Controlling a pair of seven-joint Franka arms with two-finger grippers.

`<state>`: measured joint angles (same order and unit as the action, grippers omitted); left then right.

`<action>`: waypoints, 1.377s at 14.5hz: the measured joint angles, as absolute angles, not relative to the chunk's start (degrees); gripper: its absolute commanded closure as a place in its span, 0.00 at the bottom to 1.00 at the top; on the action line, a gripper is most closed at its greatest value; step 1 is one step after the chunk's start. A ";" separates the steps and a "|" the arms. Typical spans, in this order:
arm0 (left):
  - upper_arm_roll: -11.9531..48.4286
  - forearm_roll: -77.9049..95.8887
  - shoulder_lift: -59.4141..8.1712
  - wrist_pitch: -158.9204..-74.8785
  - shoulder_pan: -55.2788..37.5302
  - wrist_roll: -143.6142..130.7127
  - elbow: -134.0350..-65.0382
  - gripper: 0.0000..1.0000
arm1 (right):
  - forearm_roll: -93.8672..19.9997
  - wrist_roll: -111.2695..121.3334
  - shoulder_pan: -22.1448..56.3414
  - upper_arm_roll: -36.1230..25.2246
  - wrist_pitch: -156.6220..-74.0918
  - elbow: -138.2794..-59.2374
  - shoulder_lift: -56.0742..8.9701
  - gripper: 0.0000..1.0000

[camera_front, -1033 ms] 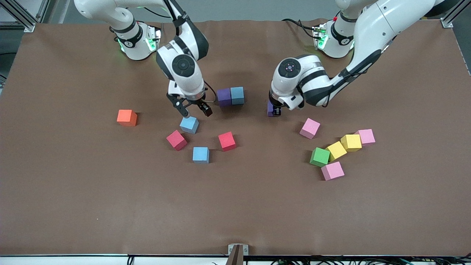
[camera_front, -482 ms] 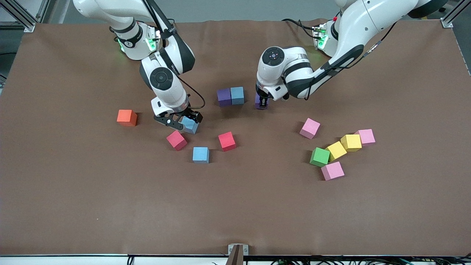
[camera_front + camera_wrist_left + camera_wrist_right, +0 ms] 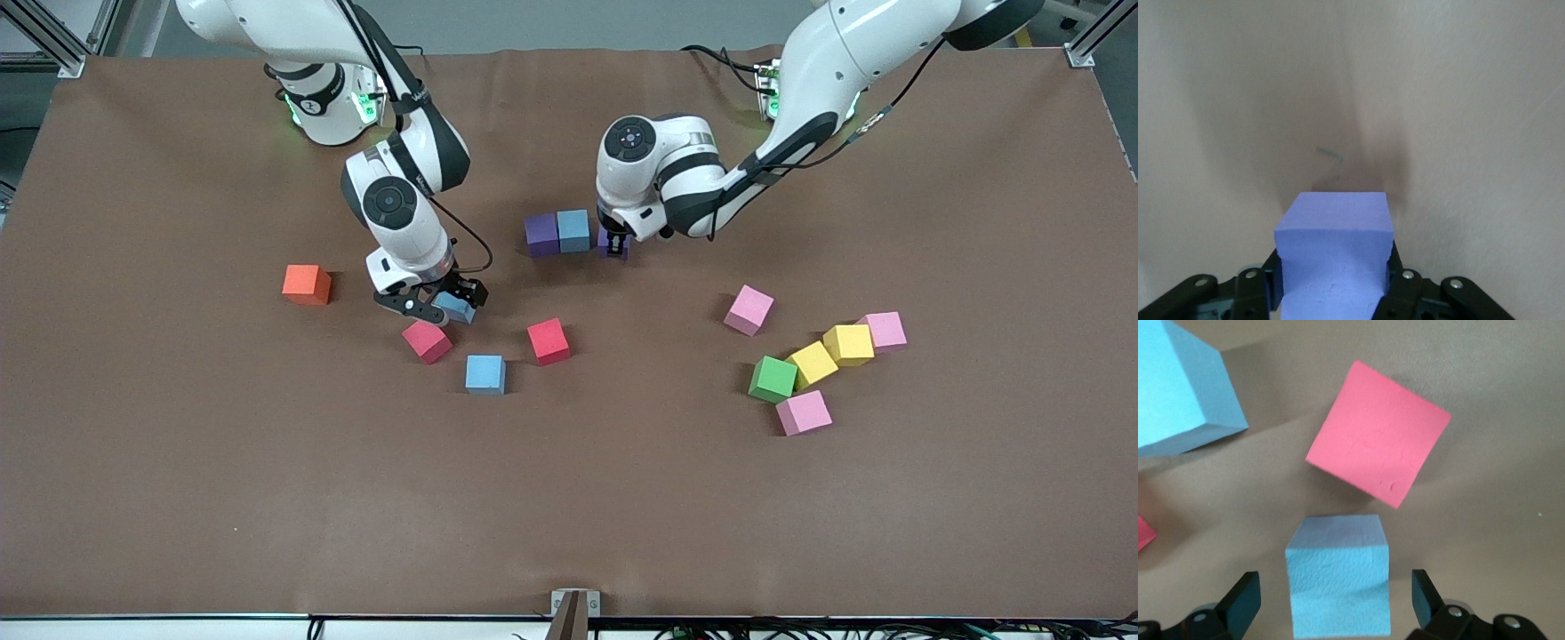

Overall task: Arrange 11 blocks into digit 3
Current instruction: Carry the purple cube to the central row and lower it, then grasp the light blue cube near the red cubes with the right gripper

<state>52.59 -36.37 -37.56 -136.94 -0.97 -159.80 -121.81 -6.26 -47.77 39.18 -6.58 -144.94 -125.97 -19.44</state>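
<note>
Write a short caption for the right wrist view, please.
Open right pincer straddling a blue cube, with a red cube close by.

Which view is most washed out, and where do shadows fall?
Left wrist view: pale and washed out, a dark shadow on the table above the purple block. Right wrist view: crisp, the red block casting a soft shadow. Front view: even light.

In the upper middle of the frame we find a pair of touching blocks [image 3: 557,233] on the surface [image 3: 569,498]. Just beside it, toward the left arm's end, the left tool [image 3: 613,242] clamps a held block [image 3: 607,252]. Lower in the frame, the right tool [image 3: 442,308] straddles a fourth block [image 3: 459,308], fingers spread either side. Three loose blocks [image 3: 485,373] lie just below that. A lone cube [image 3: 307,284] sits toward the right arm's end. Toward the left arm's end a row of four blocks [image 3: 813,364] runs touching, with a single block [image 3: 749,309] higher and an end block [image 3: 804,412] lower.
</note>
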 measured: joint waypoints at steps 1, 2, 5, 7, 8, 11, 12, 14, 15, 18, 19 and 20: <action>51.98 -35.64 -37.56 -136.94 -2.08 -159.80 -121.30 0.57 | -6.26 -47.45 38.93 -6.58 -146.39 -126.38 -19.79 0.00; 51.47 -35.15 -37.54 -136.94 -2.95 -159.83 -120.94 0.57 | -6.26 -47.10 38.78 -6.58 -147.66 -126.94 -20.13 0.04; 50.83 -34.51 -37.49 -136.94 -3.88 -159.90 -120.50 0.56 | -6.26 -46.75 38.72 -6.55 -148.61 -127.69 -20.66 0.38; 50.78 -34.31 -37.49 -137.03 -3.88 -160.07 -120.48 0.54 | -6.26 -46.49 38.72 -6.52 -148.62 -127.73 -20.82 0.69; 50.76 -34.24 -37.49 -137.06 -3.88 -160.09 -120.48 0.54 | -6.26 -46.23 38.72 -6.50 -148.73 -127.70 -20.83 0.79; 50.73 -34.11 -37.49 -137.18 -3.88 -160.20 -120.45 0.52 | -6.25 -45.20 38.91 -6.07 -148.89 -127.53 -20.83 0.81; 50.70 -34.03 -37.50 -137.40 -3.88 -160.33 -120.45 0.52 | -6.24 -44.90 39.39 -5.73 -148.95 -127.25 -20.94 0.81; 50.47 -33.96 -37.52 -138.54 -3.99 -161.07 -120.44 0.51 | -6.17 -43.66 41.50 -5.41 -148.97 -126.22 -21.54 0.81; 50.33 -33.89 -37.54 -139.04 -4.03 -161.17 -120.41 0.50 | -6.17 -42.37 42.60 -5.36 -148.98 -125.51 -22.01 0.81; 50.05 -33.77 -37.56 -139.53 -4.17 -161.18 -120.24 0.41 | -6.16 -38.69 44.43 -5.34 -148.95 -123.51 -23.27 0.81; 50.01 -33.76 -37.56 -139.53 -4.23 -161.18 -120.18 0.26 | -6.16 -38.14 45.02 -5.33 -148.93 -122.98 -23.62 0.81; 49.98 -33.76 -37.57 -139.54 -4.28 -161.18 -120.13 0.04 | -6.16 -37.98 45.68 -5.31 -148.83 -122.39 -23.99 0.81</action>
